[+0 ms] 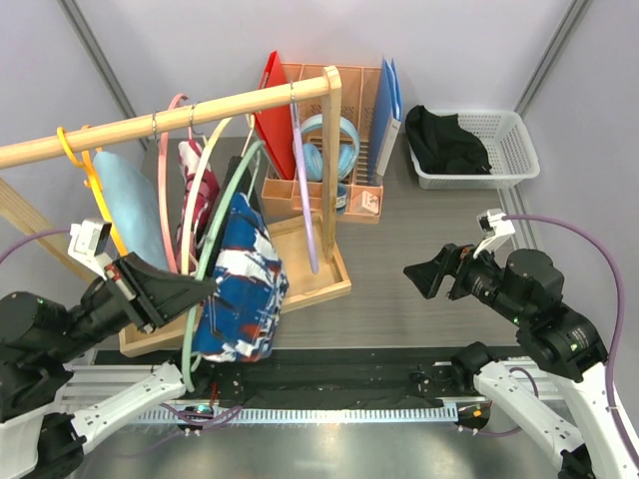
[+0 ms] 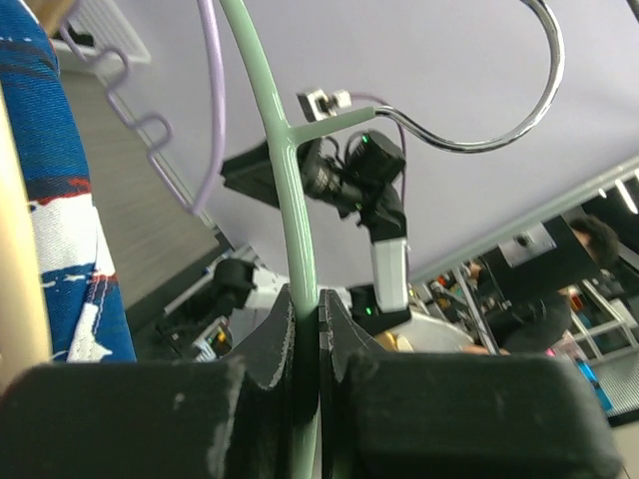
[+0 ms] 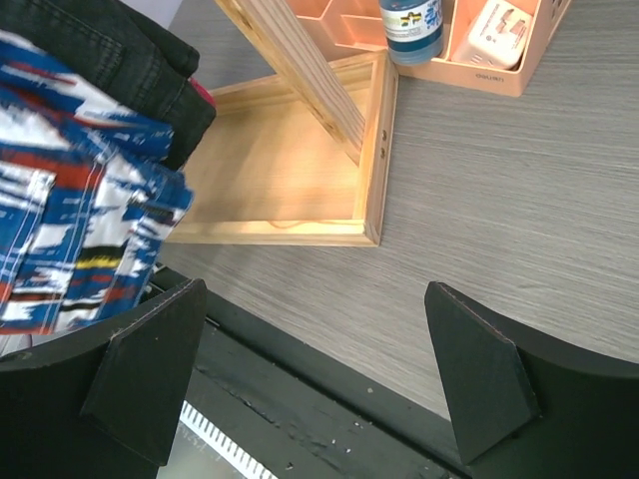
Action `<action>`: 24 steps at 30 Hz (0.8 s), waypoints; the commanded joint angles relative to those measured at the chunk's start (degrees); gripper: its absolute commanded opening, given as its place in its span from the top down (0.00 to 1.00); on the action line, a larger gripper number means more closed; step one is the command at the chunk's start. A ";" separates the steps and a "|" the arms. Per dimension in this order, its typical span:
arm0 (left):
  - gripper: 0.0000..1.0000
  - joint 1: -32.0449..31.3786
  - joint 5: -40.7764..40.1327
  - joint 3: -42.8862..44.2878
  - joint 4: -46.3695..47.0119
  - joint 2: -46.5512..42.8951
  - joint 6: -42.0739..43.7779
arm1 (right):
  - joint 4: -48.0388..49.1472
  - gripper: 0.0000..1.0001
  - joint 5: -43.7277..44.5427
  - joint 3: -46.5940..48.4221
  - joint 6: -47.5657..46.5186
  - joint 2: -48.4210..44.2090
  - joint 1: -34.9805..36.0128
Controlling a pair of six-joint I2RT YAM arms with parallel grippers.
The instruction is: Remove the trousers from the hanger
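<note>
The dark blue trousers (image 1: 240, 294) with white and red streaks hang folded over a pale green hanger (image 1: 215, 239). My left gripper (image 1: 203, 289) is shut on that hanger's green rod (image 2: 300, 249), just left of the cloth (image 2: 60, 200). In the left wrist view the hanger's metal hook (image 2: 539, 70) rests on nothing. The black trousers (image 1: 446, 140) lie in a white basket (image 1: 514, 150) at the back right. My right gripper (image 1: 427, 275) hovers open over the table, right of the wooden base, with nothing between its fingers (image 3: 315, 291). The blue trousers (image 3: 70, 230) show at its left.
A wooden rail (image 1: 130, 128) carries a yellow hanger with light-blue cloth (image 1: 130, 210) and a pink hanger with a floral garment (image 1: 193, 185). Its upright stands in a wooden tray (image 1: 318, 279). An orange organiser (image 1: 364, 130) with headphones (image 1: 329, 145) sits behind.
</note>
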 commanded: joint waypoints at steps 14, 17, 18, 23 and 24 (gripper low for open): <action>1.00 -0.14 18.76 -1.99 -8.29 -5.92 -1.80 | -1.93 0.03 2.83 -3.11 -1.31 -1.26 0.22; 1.00 -0.14 21.92 -6.28 -6.46 -6.97 -3.73 | -2.98 0.04 4.14 -3.11 -1.48 -2.05 0.22; 1.00 -0.14 22.81 -8.21 -5.06 -7.41 -4.87 | -3.07 0.04 5.19 -3.11 -1.31 -2.31 0.22; 1.00 -0.05 29.40 -22.54 8.47 -8.74 -12.95 | -2.98 0.03 7.40 -1.79 0.89 -3.37 0.22; 1.00 -0.14 32.02 -23.77 10.32 -8.21 -13.66 | -2.98 0.03 9.83 -1.01 0.98 -3.37 0.22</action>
